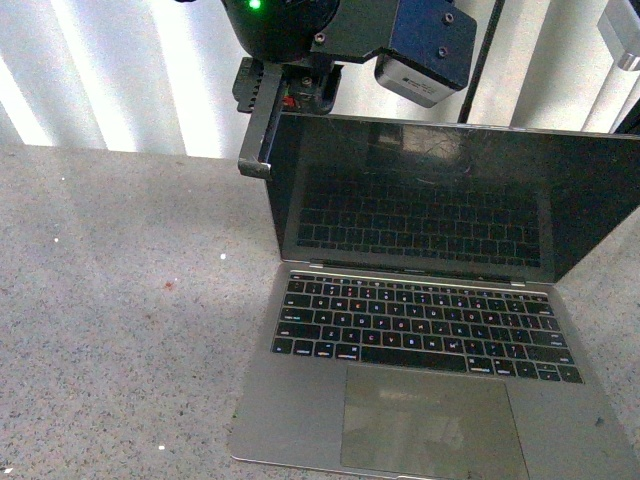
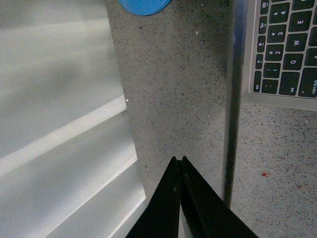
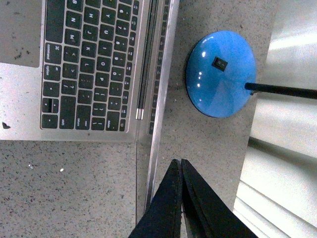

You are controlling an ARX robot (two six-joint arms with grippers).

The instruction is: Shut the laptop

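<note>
The laptop (image 1: 430, 330) stands open on the speckled table (image 1: 120, 300), at the lower right of the front view. The left gripper (image 2: 178, 161), fingers pressed together, hangs at the screen's upper left corner, seemingly just behind its edge. The right gripper (image 3: 179, 163) is likewise pressed together.

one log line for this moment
laptop: open, lid not yet lowered | left gripper: shut, at lid top left corner | right gripper: shut, by lid right edge
</note>
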